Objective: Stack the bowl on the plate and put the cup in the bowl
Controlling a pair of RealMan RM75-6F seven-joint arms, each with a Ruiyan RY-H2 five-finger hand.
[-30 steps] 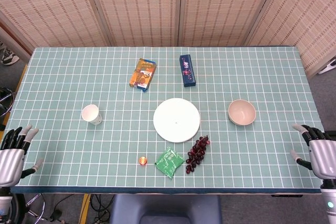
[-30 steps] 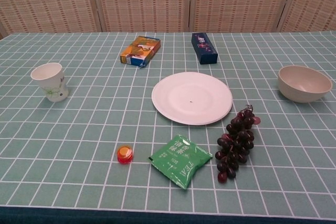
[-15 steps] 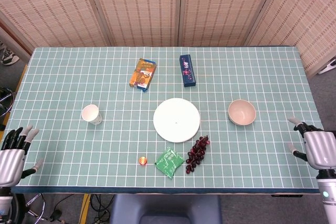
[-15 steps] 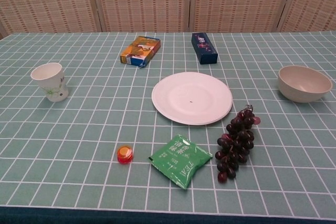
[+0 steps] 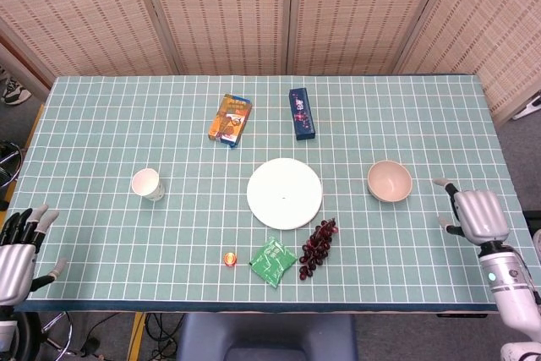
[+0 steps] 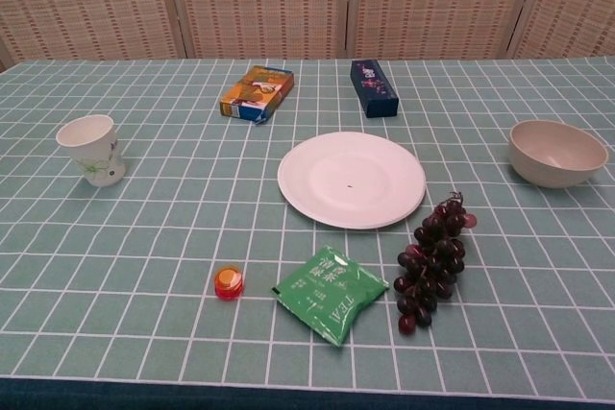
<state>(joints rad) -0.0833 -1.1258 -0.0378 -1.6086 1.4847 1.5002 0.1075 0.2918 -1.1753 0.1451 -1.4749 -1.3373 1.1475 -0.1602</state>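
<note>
Right robot hand (image 5: 476, 214) near bowl (image 5: 390, 181), empty

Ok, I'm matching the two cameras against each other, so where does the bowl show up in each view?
Head view: the bowl sits right of centre, right of the plate.
Chest view: the bowl is near the right edge, at mid-height.
Shared landmark: the white plate, left of the bowl in both.
</note>
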